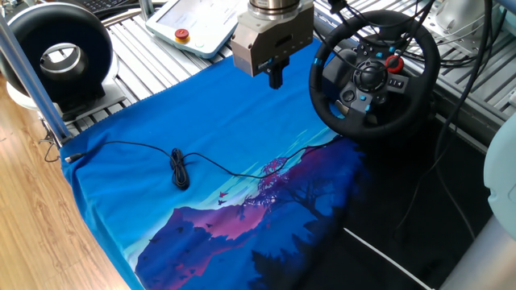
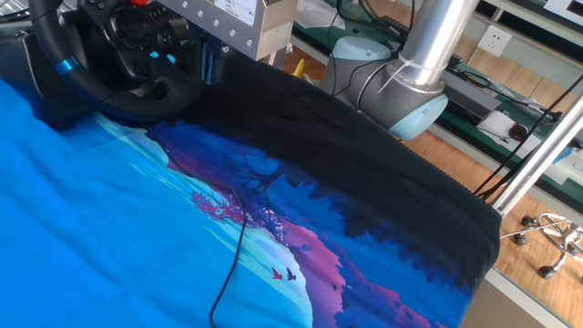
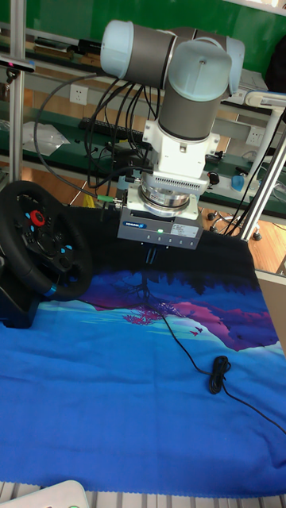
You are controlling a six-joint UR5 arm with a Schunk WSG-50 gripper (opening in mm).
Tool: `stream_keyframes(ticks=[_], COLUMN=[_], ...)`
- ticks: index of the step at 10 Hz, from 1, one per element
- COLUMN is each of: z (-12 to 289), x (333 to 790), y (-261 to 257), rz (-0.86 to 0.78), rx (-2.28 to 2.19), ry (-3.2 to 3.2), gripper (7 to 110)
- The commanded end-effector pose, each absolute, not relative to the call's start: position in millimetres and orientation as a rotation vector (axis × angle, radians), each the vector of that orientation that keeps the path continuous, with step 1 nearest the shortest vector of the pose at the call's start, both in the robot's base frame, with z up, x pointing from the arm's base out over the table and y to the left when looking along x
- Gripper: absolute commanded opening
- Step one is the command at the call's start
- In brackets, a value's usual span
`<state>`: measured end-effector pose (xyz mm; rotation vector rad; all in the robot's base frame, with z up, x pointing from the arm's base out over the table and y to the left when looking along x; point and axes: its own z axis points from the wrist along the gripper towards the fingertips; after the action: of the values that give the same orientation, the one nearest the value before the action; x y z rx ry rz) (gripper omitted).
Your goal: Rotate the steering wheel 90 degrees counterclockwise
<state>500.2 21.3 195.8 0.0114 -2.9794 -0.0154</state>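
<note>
The steering wheel [image 1: 375,75] stands tilted at the far right of the blue cloth, with its red dial at the hub's upper right and a blue stripe on the left rim. It also shows in the other fixed view [image 2: 100,64] and the tall fixed view [image 3: 36,242]. My gripper [image 1: 276,77] hangs above the cloth, left of the wheel's rim and apart from it. Its dark fingers [image 3: 149,255] are pressed together with nothing between them.
A blue printed cloth [image 1: 201,137] covers the table, and a black cable [image 1: 179,169] lies coiled on it. A thick black ring device [image 1: 60,50] and a teach pendant [image 1: 193,24] sit at the back. A metal post [image 1: 28,76] stands left. The arm's base [image 2: 392,91] is beyond the cloth.
</note>
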Motion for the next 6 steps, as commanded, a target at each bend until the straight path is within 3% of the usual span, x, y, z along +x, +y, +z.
stream_keyframes(ticks=[1, 6], z=[197.6, 197.8], x=[501.8, 501.9], y=[24.8, 23.9], rz=[-0.039, -0.033], rx=[0.009, -0.001], ry=[-2.984, -2.985], gripper=[7, 7])
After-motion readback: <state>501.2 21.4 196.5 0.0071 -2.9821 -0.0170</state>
